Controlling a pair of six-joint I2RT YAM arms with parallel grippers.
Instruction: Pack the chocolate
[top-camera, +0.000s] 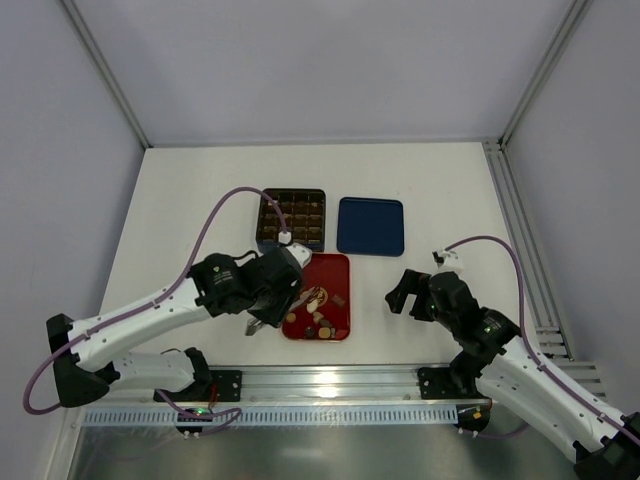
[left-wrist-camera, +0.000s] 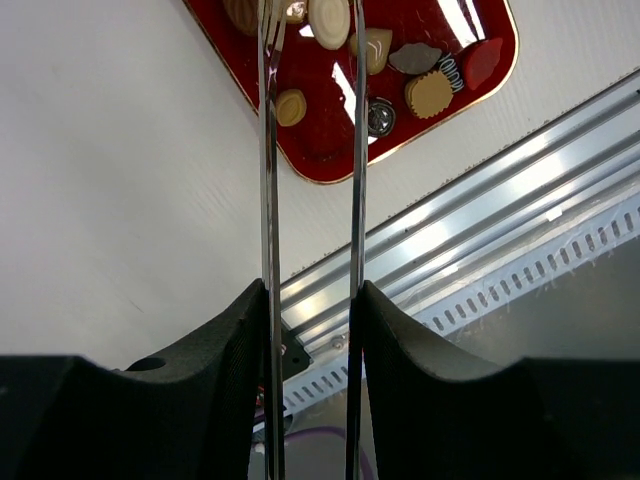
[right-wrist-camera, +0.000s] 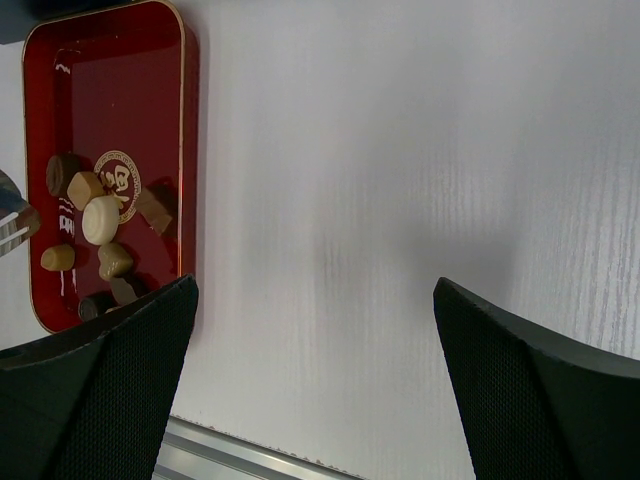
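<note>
The chocolate (top-camera: 318, 310) is several small brown, tan and cream pieces lying in a flat red tray (top-camera: 343, 268). My left gripper (top-camera: 266, 318) is shut on metal tweezers (left-wrist-camera: 270, 150), whose two thin blades reach over the tray's near-left part. The pieces (left-wrist-camera: 429, 93) lie around the blades; a cream oval (left-wrist-camera: 329, 20) sits between them, and the tips are cut off by the frame's edge. My right gripper (top-camera: 402, 295) is open and empty above bare table right of the tray (right-wrist-camera: 120, 80). The right wrist view also shows the pieces (right-wrist-camera: 100, 218).
A dark brown gridded box (top-camera: 292, 218) stands behind the red tray, with a blue rectangular lid (top-camera: 370, 225) to its right. An aluminium rail (top-camera: 330, 385) runs along the table's near edge. White walls enclose the table.
</note>
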